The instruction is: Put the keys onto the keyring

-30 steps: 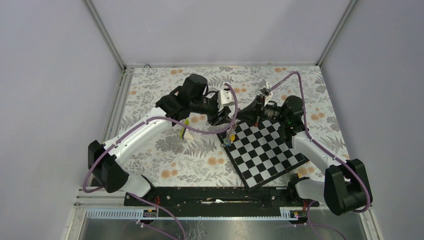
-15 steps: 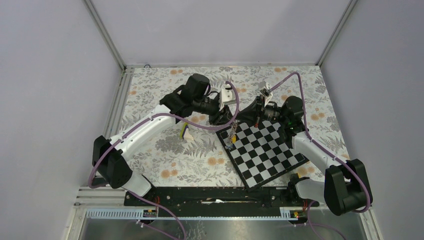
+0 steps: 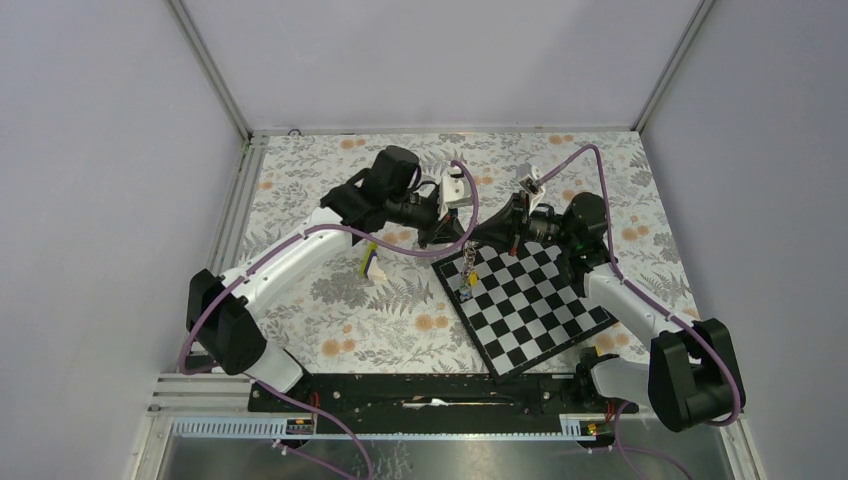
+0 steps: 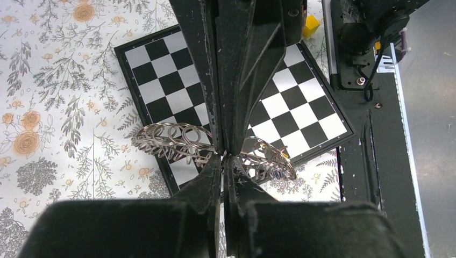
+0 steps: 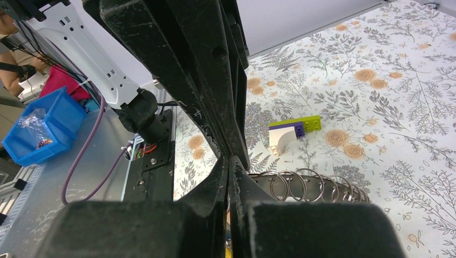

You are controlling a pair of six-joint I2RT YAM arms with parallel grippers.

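Several small keys with coloured plastic heads (image 3: 467, 281) hang in a bunch over the far-left corner of the black-and-white chessboard (image 3: 530, 310). I can make out a yellow and a blue head among them, but the view from above is too small to tell whether all four are there. No loose key shows on the board or on the flowered tabletop (image 3: 330, 320) around it, so I judge the threading mostly or wholly done. The bunch appears to dangle from the large grey metal keyring with the coiled rim (image 4: 166, 141), which is held up in the air just beyond it, between my two arms. My left jaws are clamped tight on its rim from the left, and my right jaws likewise from the right. What may be left is confirming the count and setting the ring down.
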